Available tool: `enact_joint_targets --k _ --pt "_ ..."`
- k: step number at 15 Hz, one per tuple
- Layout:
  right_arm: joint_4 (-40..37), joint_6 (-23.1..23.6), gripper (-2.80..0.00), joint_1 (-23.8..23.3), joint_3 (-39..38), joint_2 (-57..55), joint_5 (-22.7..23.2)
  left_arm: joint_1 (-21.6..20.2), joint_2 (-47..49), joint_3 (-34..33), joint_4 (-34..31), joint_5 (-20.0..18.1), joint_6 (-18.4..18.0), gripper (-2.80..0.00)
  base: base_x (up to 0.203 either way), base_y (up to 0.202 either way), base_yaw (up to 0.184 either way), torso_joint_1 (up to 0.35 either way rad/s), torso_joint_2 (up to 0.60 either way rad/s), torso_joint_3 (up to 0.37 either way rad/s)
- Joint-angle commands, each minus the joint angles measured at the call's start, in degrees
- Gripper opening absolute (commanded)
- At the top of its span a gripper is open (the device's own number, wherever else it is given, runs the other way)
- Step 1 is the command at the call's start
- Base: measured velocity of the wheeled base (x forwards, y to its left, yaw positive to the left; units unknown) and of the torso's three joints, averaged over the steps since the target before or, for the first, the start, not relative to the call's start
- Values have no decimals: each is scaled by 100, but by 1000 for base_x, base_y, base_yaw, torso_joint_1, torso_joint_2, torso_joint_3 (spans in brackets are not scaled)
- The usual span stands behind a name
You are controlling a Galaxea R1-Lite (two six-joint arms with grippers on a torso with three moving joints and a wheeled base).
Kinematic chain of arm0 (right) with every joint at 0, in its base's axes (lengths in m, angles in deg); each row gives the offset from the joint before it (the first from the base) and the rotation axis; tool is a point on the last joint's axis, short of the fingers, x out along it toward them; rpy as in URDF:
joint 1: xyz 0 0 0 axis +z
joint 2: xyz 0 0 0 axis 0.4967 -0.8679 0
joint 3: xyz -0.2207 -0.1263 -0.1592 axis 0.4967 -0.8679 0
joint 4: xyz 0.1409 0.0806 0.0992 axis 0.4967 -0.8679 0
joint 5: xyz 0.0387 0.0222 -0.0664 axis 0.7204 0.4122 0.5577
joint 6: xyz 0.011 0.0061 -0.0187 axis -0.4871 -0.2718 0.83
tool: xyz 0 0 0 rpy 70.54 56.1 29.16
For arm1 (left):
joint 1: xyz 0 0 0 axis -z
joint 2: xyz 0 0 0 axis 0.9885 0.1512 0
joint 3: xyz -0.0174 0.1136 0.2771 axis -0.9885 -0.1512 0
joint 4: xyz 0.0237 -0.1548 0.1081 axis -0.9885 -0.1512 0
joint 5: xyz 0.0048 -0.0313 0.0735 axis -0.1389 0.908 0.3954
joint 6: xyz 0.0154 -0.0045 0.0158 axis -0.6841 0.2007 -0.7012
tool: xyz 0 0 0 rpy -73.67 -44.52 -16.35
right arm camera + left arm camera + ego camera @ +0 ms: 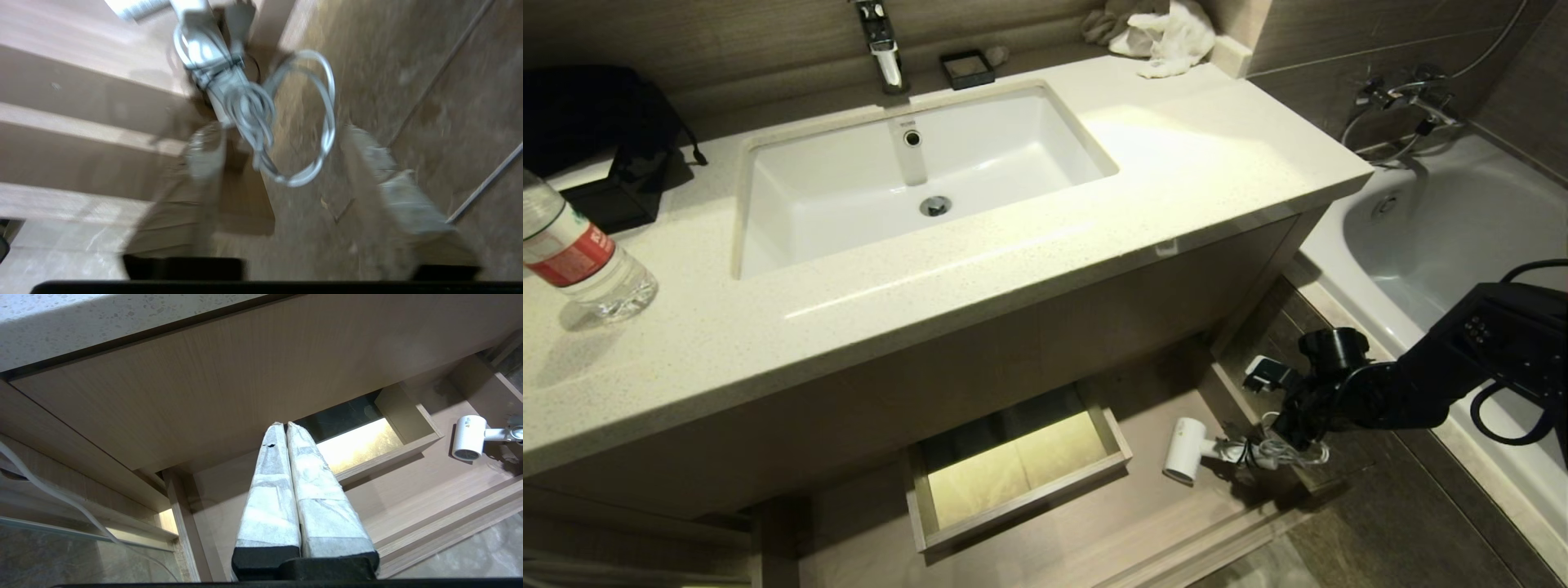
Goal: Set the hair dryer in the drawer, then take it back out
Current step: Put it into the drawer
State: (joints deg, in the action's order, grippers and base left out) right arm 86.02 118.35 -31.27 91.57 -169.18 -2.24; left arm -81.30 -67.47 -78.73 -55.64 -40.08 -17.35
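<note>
below the counter (1013,269), the drawer (1045,523) is pulled out. the hair dryer (1186,449) lies in it near the right end, beside the boxed cutout, its cord (286,122) bundled. my right gripper (282,163) stands half open around the cord, holding nothing. my left gripper (286,433) is fully closed and empty.

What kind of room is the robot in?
It looks like a bathroom, maybe in a hotel. There is a white sink set in a stone counter with a tap behind it, a bathtub beside the cabinet, and a small hair dryer lying in the open drawer underneath.
</note>
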Motion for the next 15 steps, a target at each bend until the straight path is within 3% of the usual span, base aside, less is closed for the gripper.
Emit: enact_joint_targets --k 1,9,11,14,15 --pt "-70 35 -280 -163 -9 14 -2 0 0 0 1 2 0 -280 0 0 0 0 0 0" --pt "-309 69 -280 -737 -11 -273 -59 0 0 0 1 2 0 -280 0 0 0 0 0 0" --pt "-287 70 -280 -791 17 -417 -365 0 0 0 1 2 0 -280 0 0 0 0 0 0" --pt "-335 66 -280 -831 55 -579 -372 0 0 0 1 2 0 -280 0 0 0 0 0 0" --pt "-349 67 0 -836 53 -629 -357 0 0 0 1 2 0 -280 0 0 0 0 0 0"
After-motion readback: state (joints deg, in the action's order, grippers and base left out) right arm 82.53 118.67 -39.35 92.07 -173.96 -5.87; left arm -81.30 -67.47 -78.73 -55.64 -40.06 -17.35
